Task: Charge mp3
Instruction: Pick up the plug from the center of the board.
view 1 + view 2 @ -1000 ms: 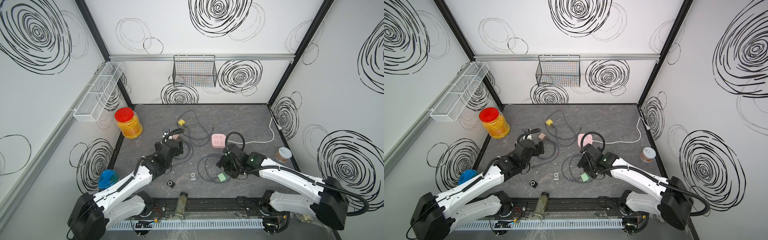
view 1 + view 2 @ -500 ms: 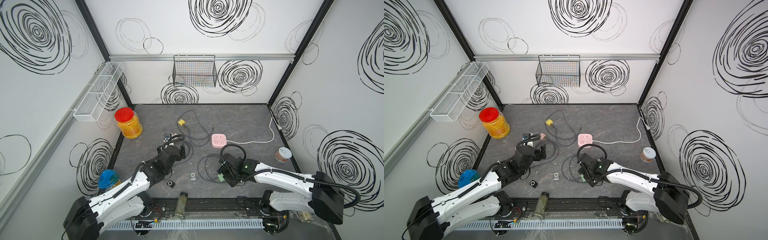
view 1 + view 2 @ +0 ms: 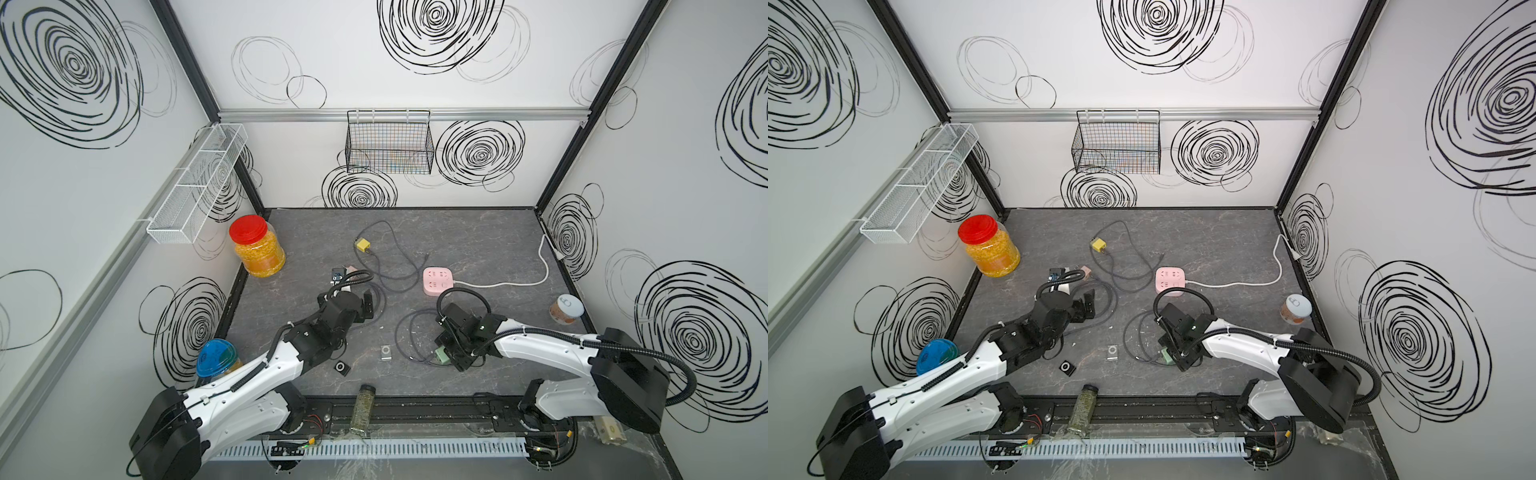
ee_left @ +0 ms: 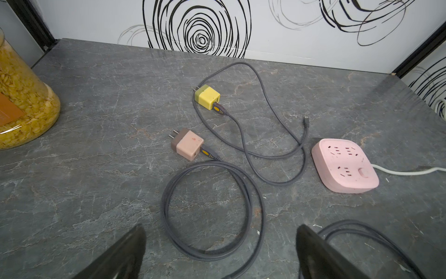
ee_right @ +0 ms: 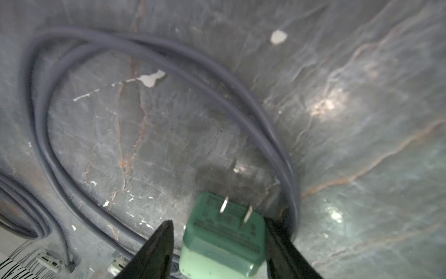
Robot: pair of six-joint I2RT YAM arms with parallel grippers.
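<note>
Dark marbled stone is forming the desk (image 3: 478, 241) inside a white booth scrawled with black swirls, and the step in hand is looking like the pickup of a charger. Near the front edge, the right claw (image 5: 218, 221) is straddling the green adapter (image 5: 222, 244). 1 finger is lying against its side and a sliver of gap is showing at the other, so I am judging it open, not yet clamped. To do this well, the pads should be pressing the 2 flat sides squarely. They should be leaving the 2 prongs clear and keeping the grey cable (image 5: 169, 72), which is running just beside 1 finger, out of the pinch. A straight lift and a level carry to the pink power strip (image 3: 438, 281) would be following. The left claw (image 4: 220, 232) is hanging wide open and empty over another coil. Counting now: 2 small clip mp3 players are lying between the arms, the silver player (image 3: 386, 352) just beside the green adapter's cable loop and the black player (image 3: 341, 367) nearer the left arm. 3 adapters are showing, the green one, the yellow adapter (image 4: 207, 97) and the pink-brown adapter (image 4: 187, 145), each trailing 1 grey cable. Also sitting here are 1 power strip, 1 red-lidded jar (image 3: 255, 249), 1 small white-lidded jar (image 3: 566, 309) and 2 wire baskets on the walls.
</note>
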